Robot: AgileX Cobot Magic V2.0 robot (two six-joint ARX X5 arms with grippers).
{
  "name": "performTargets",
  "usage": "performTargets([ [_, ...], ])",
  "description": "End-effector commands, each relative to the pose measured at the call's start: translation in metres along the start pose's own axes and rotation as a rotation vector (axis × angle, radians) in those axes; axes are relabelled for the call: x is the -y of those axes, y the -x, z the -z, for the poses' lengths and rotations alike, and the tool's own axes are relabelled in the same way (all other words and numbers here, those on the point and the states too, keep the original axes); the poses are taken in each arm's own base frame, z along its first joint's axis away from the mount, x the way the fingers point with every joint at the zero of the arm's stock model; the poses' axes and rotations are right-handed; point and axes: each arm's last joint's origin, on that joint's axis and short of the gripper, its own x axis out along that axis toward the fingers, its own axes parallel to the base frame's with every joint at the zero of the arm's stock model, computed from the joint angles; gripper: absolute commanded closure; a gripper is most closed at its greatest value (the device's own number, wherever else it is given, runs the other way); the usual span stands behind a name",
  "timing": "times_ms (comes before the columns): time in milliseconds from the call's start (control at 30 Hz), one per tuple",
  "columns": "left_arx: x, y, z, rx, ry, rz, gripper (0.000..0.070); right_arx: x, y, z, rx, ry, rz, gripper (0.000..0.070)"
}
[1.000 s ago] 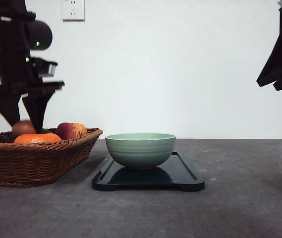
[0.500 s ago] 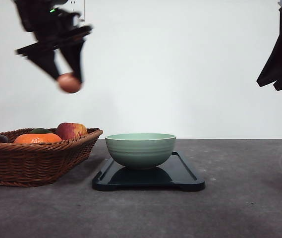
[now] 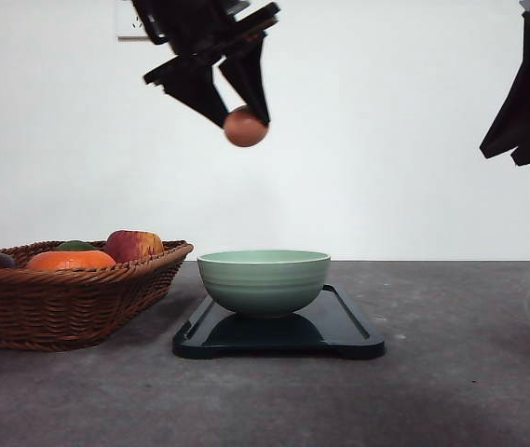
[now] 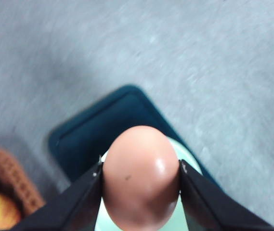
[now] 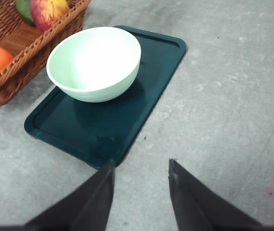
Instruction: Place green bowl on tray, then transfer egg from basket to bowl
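**Carrying the egg toward a bowl that is already in place**

Sitting on the grey table (image 3: 469,372), the woven basket (image 3: 69,298) is the widest thing in the front view; an orange (image 3: 71,260), an apple (image 3: 134,245) and something green behind them lie in it. Just beside it, apparently not touching, stands the black tray (image 3: 339,326), flat on the table. The green bowl (image 3: 264,281) rests upright on the tray, toward the end nearer the basket, and the right wrist view shows its inside empty. So the first half of the task looks finished.

The second half is under way. The left gripper (image 3: 246,119) hangs high above the table with its two fingers closed around the egg (image 3: 246,127), pressing it from either side; the left wrist view shows the egg (image 4: 140,196) clamped between the pads, with the pale bowl rim and the tray's corner below it. In the front view the egg is well clear of the basket and almost over the centre of the bowl, only slightly toward the basket side and far above it.

The right gripper (image 5: 140,183) holds nothing; its fingers stand apart, raised over the bare table beside the tray's near corner.

What is left, by my reading: bring the egg over the middle of the bowl, lower it close to the bottom, and let go gently, since a drop from this height could crack it.
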Motion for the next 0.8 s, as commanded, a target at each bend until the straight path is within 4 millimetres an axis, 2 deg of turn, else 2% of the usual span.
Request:
performTargets([
  [0,0.004,-0.014,-0.002,-0.006,-0.022,0.002,0.0489,-0.001,-0.001,-0.001,0.010,-0.007,-0.004,0.0488],
  [433,0.003,-0.092,0.029,-0.223,-0.009,0.022,0.0489,-0.001,-0.001,-0.005,0.046,-0.005,-0.009,0.0488],
  [767,0.003,-0.128,0.050,-0.334,-0.028,-0.008,0.0489,-0.001,-0.001,-0.005,0.046,-0.005,-0.009,0.0488],
])
